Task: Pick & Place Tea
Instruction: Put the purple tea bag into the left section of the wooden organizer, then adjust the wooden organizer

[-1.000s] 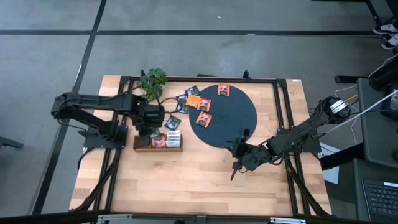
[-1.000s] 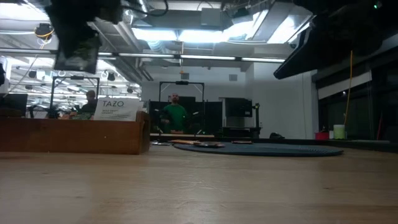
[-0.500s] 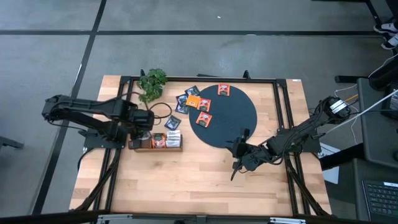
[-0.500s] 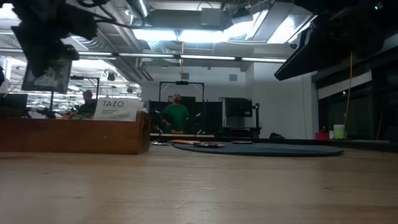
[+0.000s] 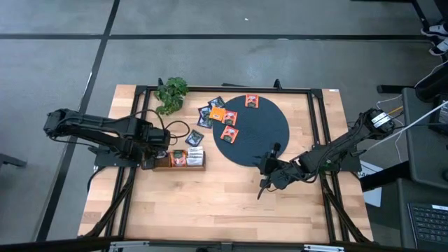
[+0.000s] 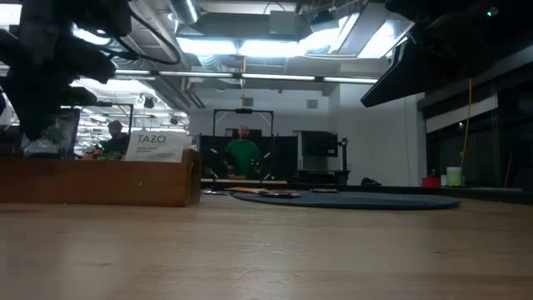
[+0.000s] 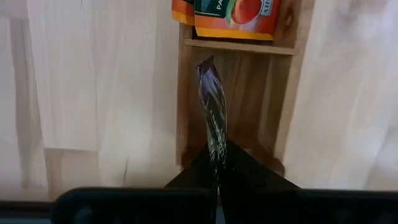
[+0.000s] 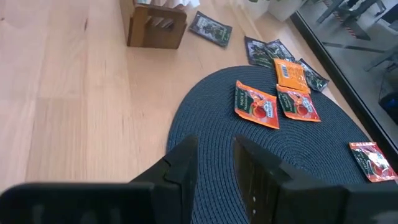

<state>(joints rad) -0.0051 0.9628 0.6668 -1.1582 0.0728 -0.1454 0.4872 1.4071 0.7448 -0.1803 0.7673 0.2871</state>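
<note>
Lowering a dark sachet (image 7: 212, 112) into the end compartment of the wooden tray (image 5: 175, 166) is judged the step in hand.

- Left gripper (image 5: 148, 155): at the tray's 9 o'clock end, at about 9 o'clock on the counter (image 5: 210, 203). Jaws pressed together on the sachet, pinching its upper edge.
- Held sachet: seen edge-on in the left wrist view, standing on edge. Its long axis runs out from the jaws toward the divider of the empty compartment (image 7: 249, 93); free corner foremost. Its flat faces lie parallel to the tray's long side walls.
- Neighbouring compartment: already holds an orange sachet (image 7: 233, 15) standing against the divider.
- Handling advice: keep the sachet vertical and centred between the side walls, clear of the divider. Bring it down until its lower edge is inside the compartment before releasing, then lift straight up. A thin, limp packet is likely to catch on a wall or tip flat if dropped from too high.
- Right gripper (image 5: 264, 178): waiting at 5 o'clock of the dark disc (image 5: 269, 140), just over its rim. Jaws spread, nothing between them.
- Remaining tea: orange sachets (image 5: 229, 133) on the disc at 9 to 12 o'clock; dark ones (image 5: 207, 112) on the counter just off its 10 o'clock rim.
- Plant (image 5: 172, 92): at 11 o'clock on the counter, not involved.
</note>
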